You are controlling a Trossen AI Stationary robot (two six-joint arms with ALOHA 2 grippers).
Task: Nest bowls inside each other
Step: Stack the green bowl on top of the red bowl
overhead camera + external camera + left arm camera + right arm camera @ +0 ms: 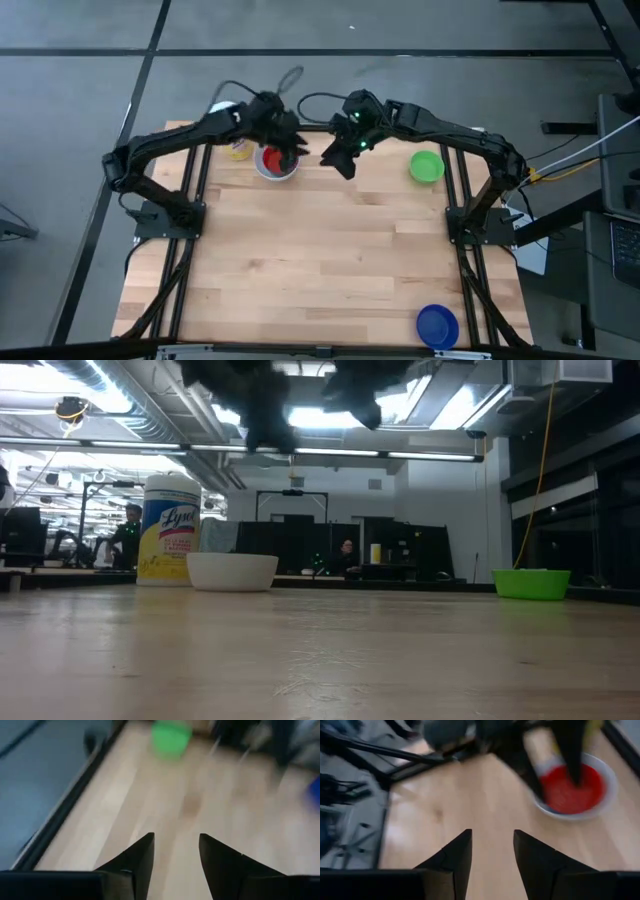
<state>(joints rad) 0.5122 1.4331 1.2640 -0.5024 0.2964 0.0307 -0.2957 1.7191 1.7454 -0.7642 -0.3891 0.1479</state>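
Observation:
A red bowl [568, 790] sits nested in a white bowl [607, 780] at the far middle of the table; the white bowl [232, 571] rests on its base. My left gripper [289, 150] hangs above this stack, open, with nothing between its fingers [176, 847]. My right gripper [340, 164] hovers just to the right of the stack, also open and holding nothing [492, 842]. A green bowl [427, 166] stands alone at the far right. A dark blue bowl [437, 325] stands at the near right edge.
A white-lidded jar with a yellow label [170, 530] stands just left of the stacked bowls, under the left arm. Bare wood fills the table's middle and near left [300, 270]. Dark frame rails [190, 230] run along both sides.

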